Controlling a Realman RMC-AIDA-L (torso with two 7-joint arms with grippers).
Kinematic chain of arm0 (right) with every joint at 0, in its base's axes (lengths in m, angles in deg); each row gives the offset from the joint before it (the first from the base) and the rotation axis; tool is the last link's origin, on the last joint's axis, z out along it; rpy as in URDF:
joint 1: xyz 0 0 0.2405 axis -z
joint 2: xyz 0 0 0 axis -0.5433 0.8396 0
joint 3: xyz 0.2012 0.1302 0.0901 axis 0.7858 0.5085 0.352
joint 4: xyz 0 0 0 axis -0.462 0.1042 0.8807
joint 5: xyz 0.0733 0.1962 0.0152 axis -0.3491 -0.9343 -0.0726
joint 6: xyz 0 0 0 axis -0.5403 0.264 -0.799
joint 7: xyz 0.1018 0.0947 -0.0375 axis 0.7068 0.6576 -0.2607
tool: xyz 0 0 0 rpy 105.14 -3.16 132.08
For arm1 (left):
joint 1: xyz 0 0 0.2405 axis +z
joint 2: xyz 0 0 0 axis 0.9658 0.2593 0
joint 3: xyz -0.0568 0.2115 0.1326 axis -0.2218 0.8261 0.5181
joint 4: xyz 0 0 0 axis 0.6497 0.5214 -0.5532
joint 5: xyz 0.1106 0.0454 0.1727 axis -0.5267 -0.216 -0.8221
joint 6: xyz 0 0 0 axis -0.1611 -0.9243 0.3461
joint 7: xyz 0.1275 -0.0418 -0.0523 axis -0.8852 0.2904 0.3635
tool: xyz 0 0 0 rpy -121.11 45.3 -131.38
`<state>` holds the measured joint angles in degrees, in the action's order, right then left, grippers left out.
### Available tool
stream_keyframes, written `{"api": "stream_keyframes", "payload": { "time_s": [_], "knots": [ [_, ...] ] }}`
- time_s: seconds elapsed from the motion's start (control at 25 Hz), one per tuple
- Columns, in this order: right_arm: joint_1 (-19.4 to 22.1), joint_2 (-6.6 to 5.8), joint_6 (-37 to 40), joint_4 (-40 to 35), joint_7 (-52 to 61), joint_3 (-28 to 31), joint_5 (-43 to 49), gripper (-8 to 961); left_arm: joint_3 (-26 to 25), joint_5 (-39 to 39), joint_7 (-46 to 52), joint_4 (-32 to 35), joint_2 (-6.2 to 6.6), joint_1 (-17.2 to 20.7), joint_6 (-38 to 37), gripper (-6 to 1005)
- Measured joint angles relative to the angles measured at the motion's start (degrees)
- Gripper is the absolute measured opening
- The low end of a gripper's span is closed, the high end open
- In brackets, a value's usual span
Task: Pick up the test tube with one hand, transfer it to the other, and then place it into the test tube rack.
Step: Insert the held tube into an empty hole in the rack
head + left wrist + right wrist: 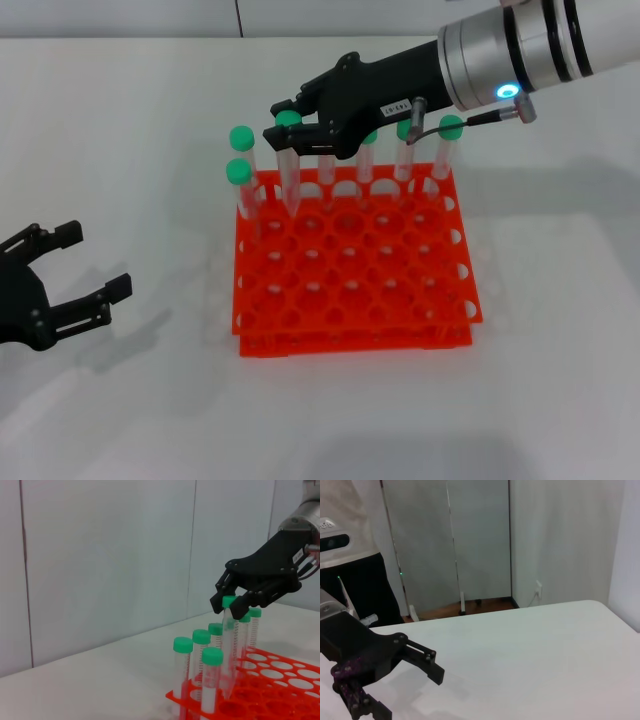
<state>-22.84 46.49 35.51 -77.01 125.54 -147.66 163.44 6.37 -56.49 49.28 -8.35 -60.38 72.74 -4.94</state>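
While reaching in from 2 o'clock, right gripper (291, 128) pinches test tube (289, 170) upright over orange rack (352, 262) | left gripper (88, 262) agape at 8 o'clock | seven capped tubes (241, 190) along rack's 12 o'clock edge

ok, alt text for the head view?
Right gripper holds a green-capped tube upright over the back rows of an orange rack already holding other tubes. Left gripper hovers open above the table, left of the rack.
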Motion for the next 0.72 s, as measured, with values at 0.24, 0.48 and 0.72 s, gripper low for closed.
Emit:
{"api": "stream_keyframes", "payload": {
  "time_s": [0.24,0.48,0.72],
  "knots": [
    [0.0,0.05,-1.5,0.1,0.4,-1.5,-0.4,406,0.0,-0.1,-0.7,0.0,0.08,-0.1,0.1,894],
    [0.0,0.12,-2.0,0.1,0.7,-2.5,-0.5,412,0.0,-0.1,-0.8,0.0,0.11,0.0,0.1,894],
    [-0.1,0.13,-2.1,0.1,0.8,-3.3,-0.6,418,0.0,-0.1,-0.8,0.0,0.10,-0.1,0.1,894]
  ]
}}
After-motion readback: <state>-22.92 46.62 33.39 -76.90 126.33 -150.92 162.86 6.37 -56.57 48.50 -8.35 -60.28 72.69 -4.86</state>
